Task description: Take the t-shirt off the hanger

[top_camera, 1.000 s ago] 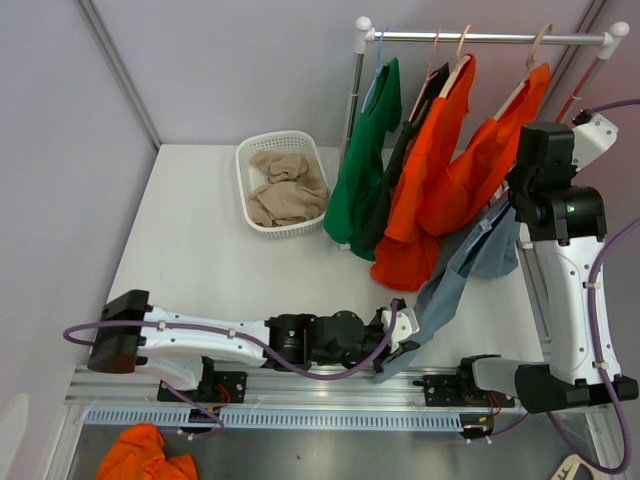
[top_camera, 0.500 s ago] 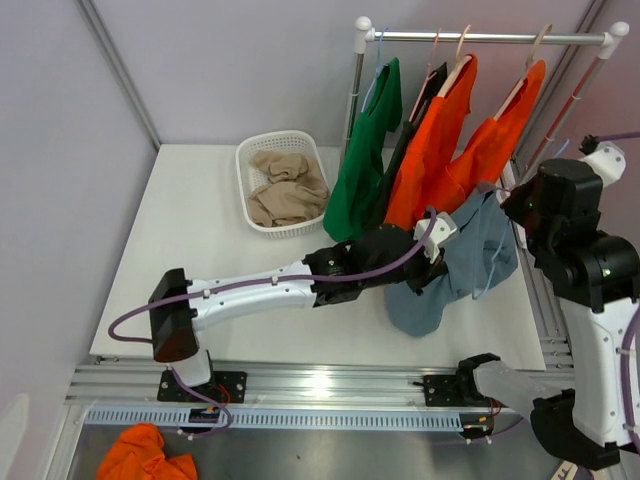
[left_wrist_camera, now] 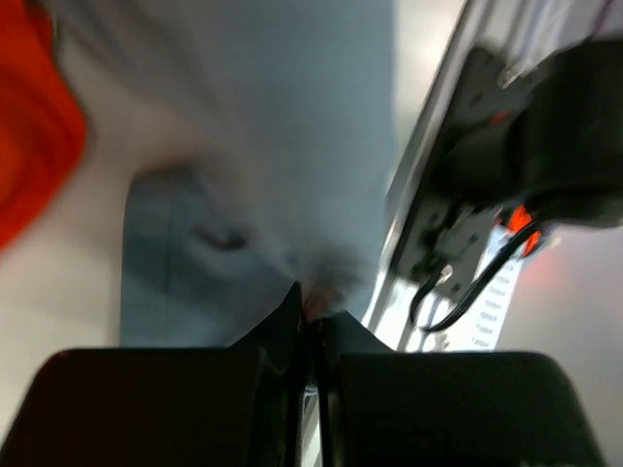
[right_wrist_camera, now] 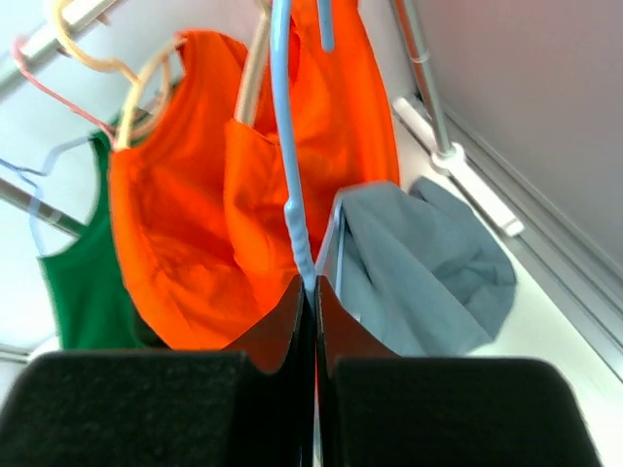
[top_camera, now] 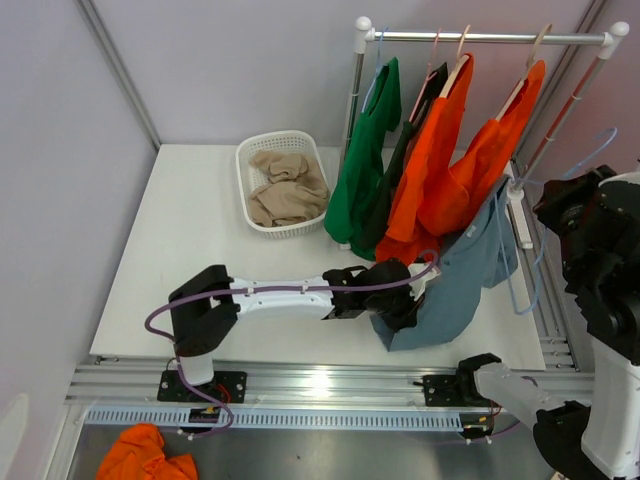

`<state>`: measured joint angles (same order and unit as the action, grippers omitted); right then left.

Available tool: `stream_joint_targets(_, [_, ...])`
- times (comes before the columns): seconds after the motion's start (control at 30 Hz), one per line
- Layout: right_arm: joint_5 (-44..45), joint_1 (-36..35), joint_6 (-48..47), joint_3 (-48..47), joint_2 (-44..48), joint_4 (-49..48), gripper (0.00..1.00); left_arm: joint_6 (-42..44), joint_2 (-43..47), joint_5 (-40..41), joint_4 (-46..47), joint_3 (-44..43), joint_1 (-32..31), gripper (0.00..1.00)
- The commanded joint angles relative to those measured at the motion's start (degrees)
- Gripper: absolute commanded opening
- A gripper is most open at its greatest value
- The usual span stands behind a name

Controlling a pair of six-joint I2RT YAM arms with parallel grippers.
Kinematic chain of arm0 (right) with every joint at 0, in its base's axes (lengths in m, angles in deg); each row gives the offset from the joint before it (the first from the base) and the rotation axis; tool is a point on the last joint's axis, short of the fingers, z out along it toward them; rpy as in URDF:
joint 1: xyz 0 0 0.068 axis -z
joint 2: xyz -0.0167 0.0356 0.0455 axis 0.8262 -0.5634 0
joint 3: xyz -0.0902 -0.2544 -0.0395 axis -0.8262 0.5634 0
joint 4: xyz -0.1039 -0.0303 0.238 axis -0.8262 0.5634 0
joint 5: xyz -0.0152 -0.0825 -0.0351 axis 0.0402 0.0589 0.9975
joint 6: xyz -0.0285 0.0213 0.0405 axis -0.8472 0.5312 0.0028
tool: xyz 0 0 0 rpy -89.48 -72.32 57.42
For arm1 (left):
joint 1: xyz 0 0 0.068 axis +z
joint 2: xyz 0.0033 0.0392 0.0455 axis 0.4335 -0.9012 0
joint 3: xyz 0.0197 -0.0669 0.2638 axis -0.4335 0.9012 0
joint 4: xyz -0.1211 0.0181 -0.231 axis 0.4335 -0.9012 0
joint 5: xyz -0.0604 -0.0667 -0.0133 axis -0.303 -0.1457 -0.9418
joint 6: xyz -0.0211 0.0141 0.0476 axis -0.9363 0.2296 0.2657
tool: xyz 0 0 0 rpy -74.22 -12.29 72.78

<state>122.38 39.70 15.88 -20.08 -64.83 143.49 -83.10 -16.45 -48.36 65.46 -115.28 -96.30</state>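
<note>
A grey-blue t-shirt (top_camera: pixel 470 270) hangs stretched between my two grippers, in front of the clothes rack. My left gripper (top_camera: pixel 402 305) is shut on its lower hem, low over the table near the front edge; in the left wrist view the gripper (left_wrist_camera: pixel 311 306) pinches the grey fabric (left_wrist_camera: pixel 292 146). My right gripper (right_wrist_camera: pixel 311 284) is shut on the neck of a light blue hanger (right_wrist_camera: pixel 285 146). The t-shirt (right_wrist_camera: pixel 419 272) still drapes from one arm of it. In the top view, part of the hanger (top_camera: pixel 522 285) shows bare to the right of the shirt.
The rack (top_camera: pixel 480 38) holds two orange shirts (top_camera: pixel 450 170), a green one (top_camera: pixel 365 160) and a dark one. A white basket (top_camera: pixel 247 160) of beige cloths stands at the back. The rack's base bar (top_camera: pixel 520 215) lies at the right. An orange cloth (top_camera: pixel 150 455) lies on the floor.
My left gripper moved toward the rack with the shirt's hem, and dropped lower. My right arm swung right and up with the hanger, stretching the shirt.
</note>
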Motion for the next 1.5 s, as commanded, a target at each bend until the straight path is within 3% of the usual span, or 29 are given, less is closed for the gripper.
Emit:
stream_joint_targets(0.0, [-5.09,-0.07,2.06,-4.2,-3.36,-0.35,0.0,-2.03,2.48,1.14,2.27,0.52,-0.06,0.01])
stream_joint_targets(0.17, [-17.01,-0.16,4.54,-3.16,-7.22,2.56,0.0,2.89,3.19,7.31,-5.02,-8.7,-0.06,0.01])
stream_joint_targets(0.27, [-13.42,-0.07,4.01,-0.34,-7.41,4.67,0.0,5.62,3.98,10.12,-6.35,-12.93,-0.14,0.01])
stream_joint_targets(0.47, [-10.86,-0.07,3.48,-3.93,-4.24,8.52,0.0,7.04,3.81,12.94,-10.13,-17.32,1.52,0.01])
stream_joint_targets(0.67, [-12.27,-0.16,2.96,-9.92,-4.68,14.87,0.0,3.87,2.4,11.01,-13.56,-19.09,5.12,0.01])
stream_joint_targets(0.8, [-4.91,-0.16,0.94,-9.92,-4.33,13.82,0.0,3.87,4.5,8.74,-12.42,-16.63,5.13,0.01])
stream_joint_targets(1.0, [0.29,-0.07,-5.03,-9.04,-9.86,9.78,0.0,8.25,10.39,7.84,-16.8,-14.25,3.55,0.01])
stream_joint_targets(1.13, [0.32,0.8,-11.87,-0.88,-9.87,-1.63,0.0,10.63,18.72,4.7,-21.02,-15.21,3.72,0.01])
stream_joint_targets(1.2, [-2.49,2.55,-14.17,4.11,-8.03,-10.41,0.0,9.5,20.42,2.85,-27.48,-18.72,4.25,0.01])
stream_joint_targets(1.23, [-3.29,3.08,-15.05,5.28,-7.59,-12.71,0.0,8.54,20.51,-0.04,-31.01,-26.31,5.03,0.01])
stream_joint_targets(1.3, [-3.39,5.27,-16.37,6.17,-7.67,-17.11,0.0,5.55,20.16,-6.12,-40.31,-30.93,7.41,0.01])
stream_joint_targets(1.47, [-3.3,10.99,-20.23,1.78,-11.7,-19.58,0.0,5.63,22.44,-2.89,-50.28,-43.93,11.0,0.01])
